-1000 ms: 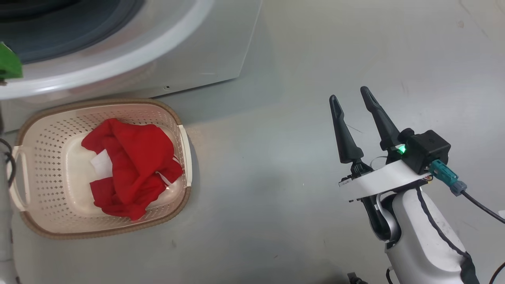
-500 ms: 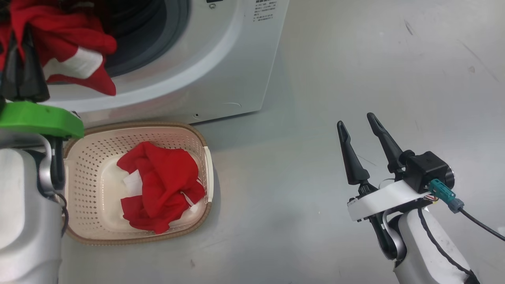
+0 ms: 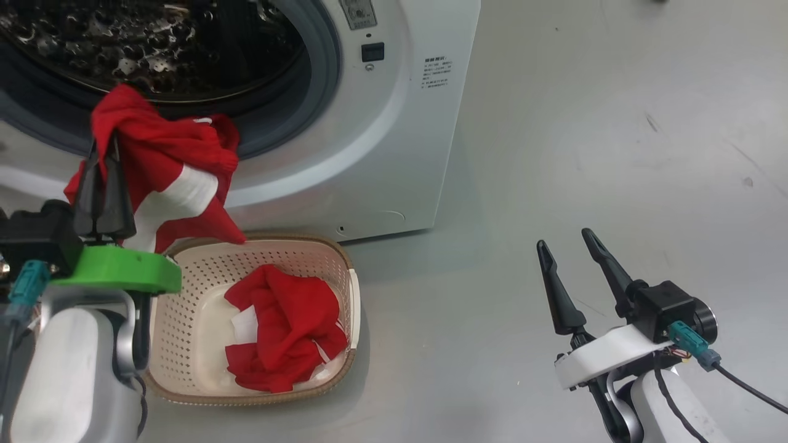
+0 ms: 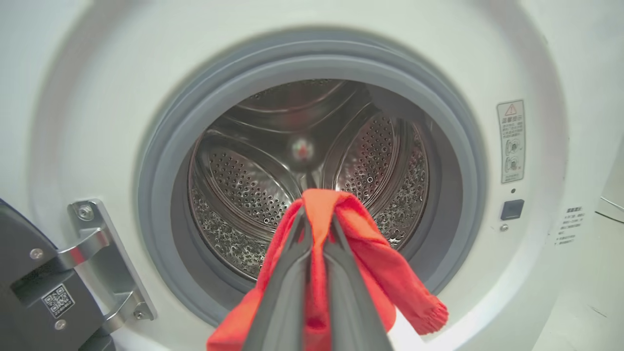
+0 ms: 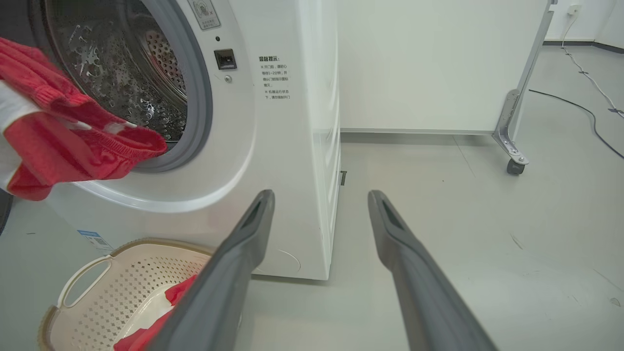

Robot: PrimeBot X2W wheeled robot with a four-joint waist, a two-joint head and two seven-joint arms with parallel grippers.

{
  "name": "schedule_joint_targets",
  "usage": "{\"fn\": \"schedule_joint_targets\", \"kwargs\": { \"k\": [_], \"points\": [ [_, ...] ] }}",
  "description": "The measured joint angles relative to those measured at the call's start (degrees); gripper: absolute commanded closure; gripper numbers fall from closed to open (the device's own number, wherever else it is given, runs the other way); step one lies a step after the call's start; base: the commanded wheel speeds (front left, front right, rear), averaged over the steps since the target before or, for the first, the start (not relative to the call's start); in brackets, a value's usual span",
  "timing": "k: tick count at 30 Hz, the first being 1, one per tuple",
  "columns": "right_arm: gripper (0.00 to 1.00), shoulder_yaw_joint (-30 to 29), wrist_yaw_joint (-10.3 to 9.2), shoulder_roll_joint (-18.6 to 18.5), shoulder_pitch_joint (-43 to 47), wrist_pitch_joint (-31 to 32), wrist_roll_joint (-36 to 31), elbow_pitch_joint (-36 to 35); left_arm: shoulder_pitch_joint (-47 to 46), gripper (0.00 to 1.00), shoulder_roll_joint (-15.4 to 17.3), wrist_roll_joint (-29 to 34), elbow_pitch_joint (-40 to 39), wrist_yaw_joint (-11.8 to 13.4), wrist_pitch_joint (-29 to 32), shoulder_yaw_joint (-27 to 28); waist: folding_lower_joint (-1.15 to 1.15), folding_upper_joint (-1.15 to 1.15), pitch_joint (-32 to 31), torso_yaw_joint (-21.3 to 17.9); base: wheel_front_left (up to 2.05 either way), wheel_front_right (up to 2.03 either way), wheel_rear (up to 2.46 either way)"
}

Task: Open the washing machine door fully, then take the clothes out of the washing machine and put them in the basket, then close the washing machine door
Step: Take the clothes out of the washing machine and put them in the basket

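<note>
My left gripper point(image 3: 103, 143) is shut on a red garment with a white stripe point(image 3: 166, 178), held in front of the washing machine point(image 3: 394, 123) opening and above the basket's far left corner. In the left wrist view that garment point(image 4: 375, 263) drapes over both fingers before the steel drum point(image 4: 253, 195), which looks bare inside. Another red and white garment point(image 3: 286, 332) lies in the cream basket point(image 3: 197, 307) on the floor below the drum. The door's hinge point(image 4: 102, 263) and dark edge show at lower left. My right gripper point(image 3: 563, 240) is open, over bare floor to the right.
The grey floor point(image 3: 585, 123) stretches right of the washing machine. A white panel on a castor leg point(image 5: 512, 146) stands behind, and a cable point(image 5: 575, 105) runs along the floor at the far right.
The head camera has tilted up, bringing the drum into view. My left gripper has come into view with the red garment pulled out of the drum. The right gripper stays open.
</note>
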Motion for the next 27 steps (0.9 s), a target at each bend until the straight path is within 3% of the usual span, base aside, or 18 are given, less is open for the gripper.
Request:
{"fn": "schedule_joint_targets", "kwargs": {
  "k": [15,27],
  "points": [
    [0.0,-0.16,-0.53,-0.31,5.17,0.0,-0.82,0.11,8.99,1.0,-1.45,0.27,-8.88,1.07,-0.46,-0.67,0.0,0.0,-7.38,1.65,0.0,0.0,0.0],
    [0.0,0.02,-0.54,-0.13,5.77,0.0,-0.76,-2.2,13.76,1.0,-3.64,-0.16,-13.44,1.85,0.83,-1.31,0.0,0.0,-6.15,1.8,0.0,0.0,0.0]
  ]
}}
